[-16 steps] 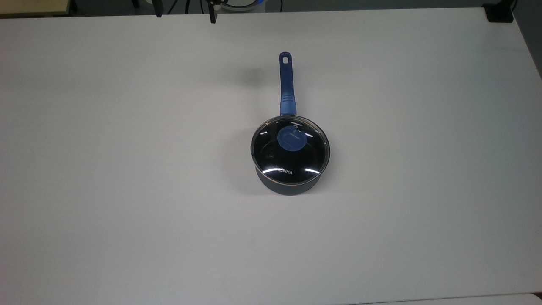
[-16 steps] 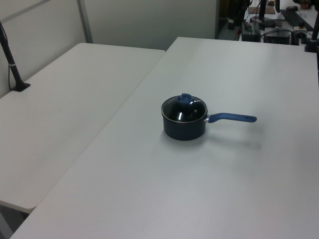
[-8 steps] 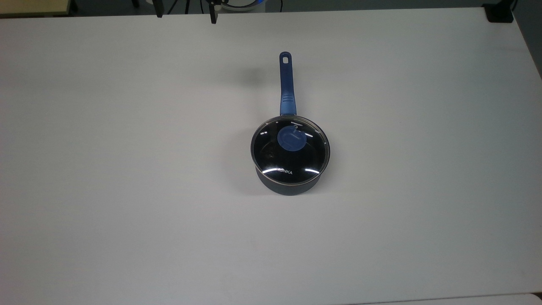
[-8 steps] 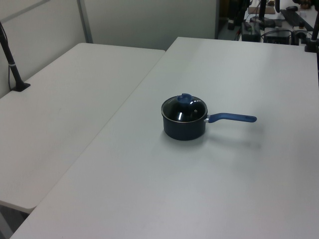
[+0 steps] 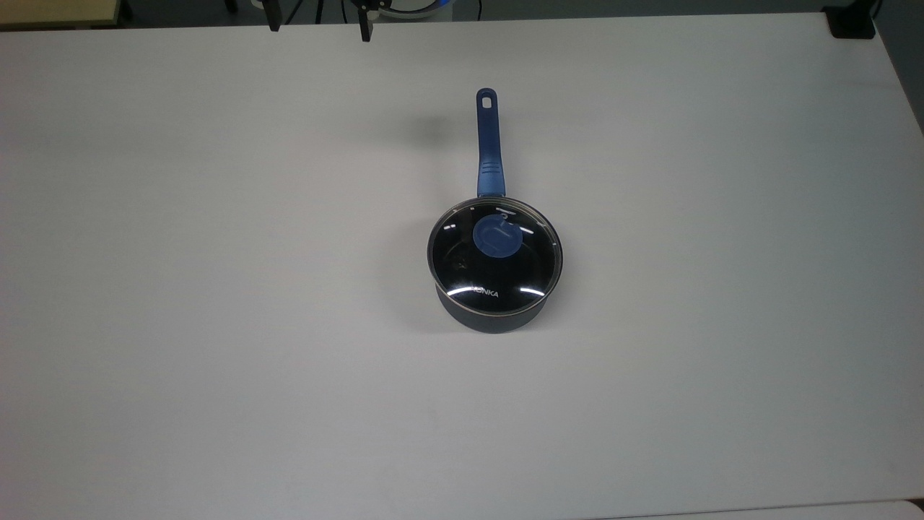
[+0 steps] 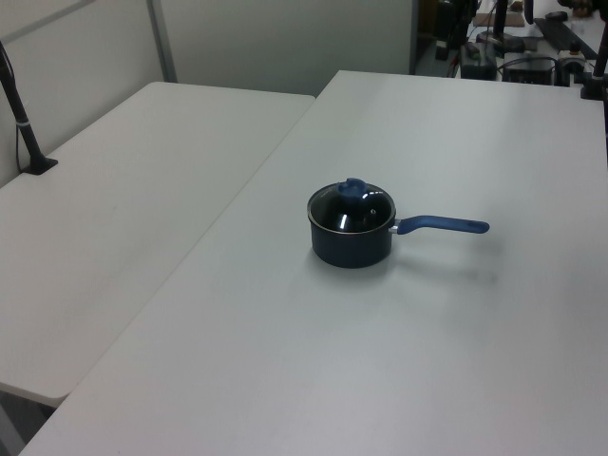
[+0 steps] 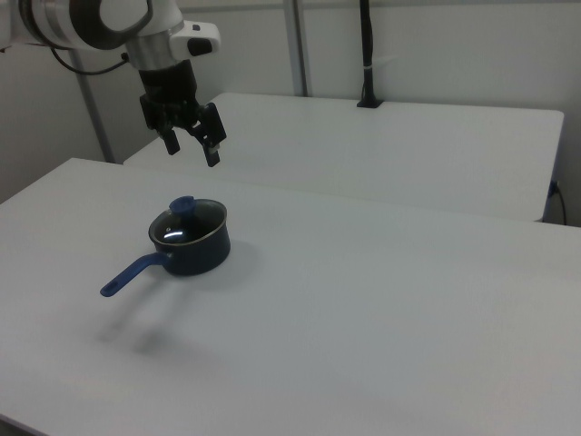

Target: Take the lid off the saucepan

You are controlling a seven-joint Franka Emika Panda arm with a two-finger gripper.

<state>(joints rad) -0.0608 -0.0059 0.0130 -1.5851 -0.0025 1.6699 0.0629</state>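
The saucepan (image 5: 495, 315) is small and dark, and stands near the middle of the white table (image 5: 216, 289). Its long blue handle (image 5: 488, 144) points toward the top view's upper edge. The lid (image 5: 462, 253), clear glass with a metal rim, sits closed on the pan, its blue knob (image 5: 496, 236) at the centre. In the right view my gripper (image 7: 192, 148) hangs open in the air, above the saucepan (image 7: 193, 252) and the lid's knob (image 7: 183, 206), touching neither. Its two dark fingers reach into the top view's upper edge, where the gripper (image 5: 318, 22) holds nothing. The left view shows the saucepan (image 6: 351, 245) with its handle (image 6: 442, 225) pointing right.
A second white table (image 6: 123, 218) adjoins the first along a seam. A black post (image 7: 366, 54) is clamped to that table's far edge. A black clamp (image 5: 852, 22) sits at the top view's upper right corner. Equipment (image 6: 518, 47) stands beyond the table's end.
The gripper's fingers have shifted very slightly at the top view's upper edge. Saucepan and lid have not moved.
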